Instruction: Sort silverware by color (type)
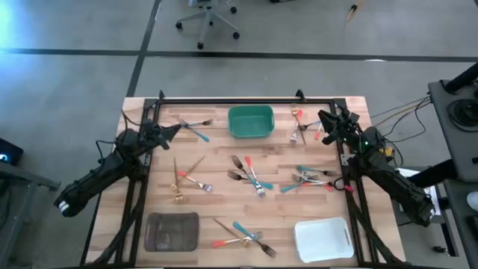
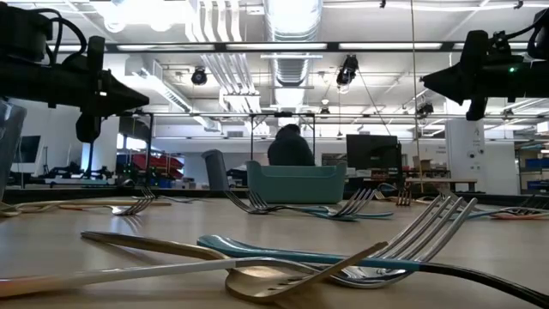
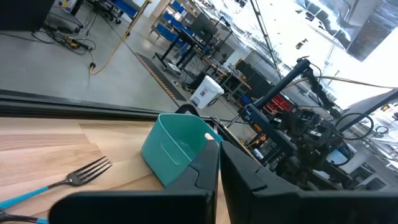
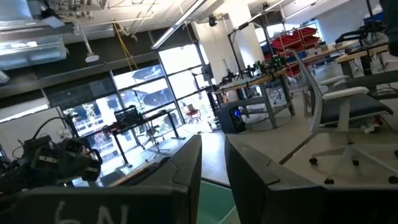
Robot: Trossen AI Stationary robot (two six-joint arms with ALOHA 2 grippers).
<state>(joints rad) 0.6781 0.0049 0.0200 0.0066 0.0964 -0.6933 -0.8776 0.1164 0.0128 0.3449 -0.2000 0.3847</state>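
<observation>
The left end effector [image 1: 178, 127] is closed and empty at the upper left of the tabletop [image 1: 216, 202]; the right end effector [image 1: 323, 119], upper right, holds nothing, slightly parted. The silverware [image 1: 250, 175] lies scattered across the middle

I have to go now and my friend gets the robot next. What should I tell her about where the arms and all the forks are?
Left gripper: shut, holding nothing, up in the air near the table's far left.
Right gripper: empty, up in the air near the far right; its fingers stand slightly parted.
Silverware: all loose on the table. Teal fork lies left of the green tray; red-handled pieces right of it; gold forks mid-left; mixed pile in the centre; another to its right; more at the near edge.
Done: nothing sorted. The green tray, grey tray and white tray hold nothing.
Left: everything.
</observation>
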